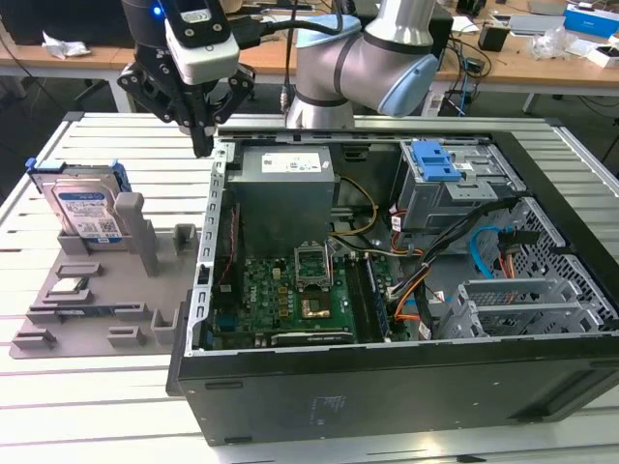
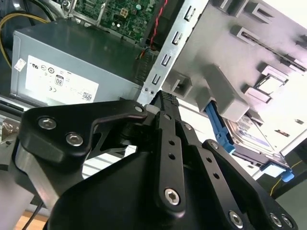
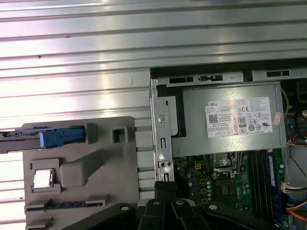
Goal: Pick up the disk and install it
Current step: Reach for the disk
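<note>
Slats of pale ribbed metal are forming the table (image 1: 116,145) you are working over, and in the first wrist view they are catching the light in bright bands. Behind the table, wooden desks (image 1: 542,60) are running across the room, carrying cables and boxes.

An open case (image 1: 387,387) is lying on its side on the slats, showing a grey supply (image 1: 280,188) and a green board (image 1: 276,290) inside. On the exterior view's left, just beside the case, a grey tray (image 1: 97,319) is resting on the table.

The disk (image 1: 85,215) is standing on edge in a slot at the tray's far end, sitting in its blue frame with the label facing the exterior camera. In the first wrist view you are seeing the disk (image 3: 53,138) edge-on. A small silver chip (image 1: 70,286) is lying flat in a tray pocket nearer the exterior camera.

Your gripper (image 1: 200,143) is hanging from the arm (image 1: 368,58) over the case's far corner on the tray side, above the rim next to the supply. Its fingers are pressing together with nothing between them, and it is sitting apart from the disk.
</note>
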You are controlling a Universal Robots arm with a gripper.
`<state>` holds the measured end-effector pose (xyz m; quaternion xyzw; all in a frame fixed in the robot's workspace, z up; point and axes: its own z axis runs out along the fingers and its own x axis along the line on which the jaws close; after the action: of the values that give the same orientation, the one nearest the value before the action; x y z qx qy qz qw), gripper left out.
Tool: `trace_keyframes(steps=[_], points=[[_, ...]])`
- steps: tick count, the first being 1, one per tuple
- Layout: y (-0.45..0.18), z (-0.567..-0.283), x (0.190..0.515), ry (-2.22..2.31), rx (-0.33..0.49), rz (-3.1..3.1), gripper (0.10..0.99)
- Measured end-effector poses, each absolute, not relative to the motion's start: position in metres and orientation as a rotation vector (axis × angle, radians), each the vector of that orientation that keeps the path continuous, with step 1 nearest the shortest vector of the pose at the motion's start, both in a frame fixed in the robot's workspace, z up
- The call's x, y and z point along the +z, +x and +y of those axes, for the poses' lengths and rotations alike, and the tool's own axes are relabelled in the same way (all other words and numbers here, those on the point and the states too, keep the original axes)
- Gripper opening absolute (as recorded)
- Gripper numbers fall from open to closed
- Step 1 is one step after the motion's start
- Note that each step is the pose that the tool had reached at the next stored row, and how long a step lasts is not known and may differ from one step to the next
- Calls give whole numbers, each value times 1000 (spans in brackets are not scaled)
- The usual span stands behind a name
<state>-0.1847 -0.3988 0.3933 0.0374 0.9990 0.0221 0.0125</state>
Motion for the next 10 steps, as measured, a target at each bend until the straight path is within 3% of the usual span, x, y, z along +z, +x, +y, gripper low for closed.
trace_keyframes(steps=[10], points=[[-203, -399, 393, 117, 69, 3114, 106]])
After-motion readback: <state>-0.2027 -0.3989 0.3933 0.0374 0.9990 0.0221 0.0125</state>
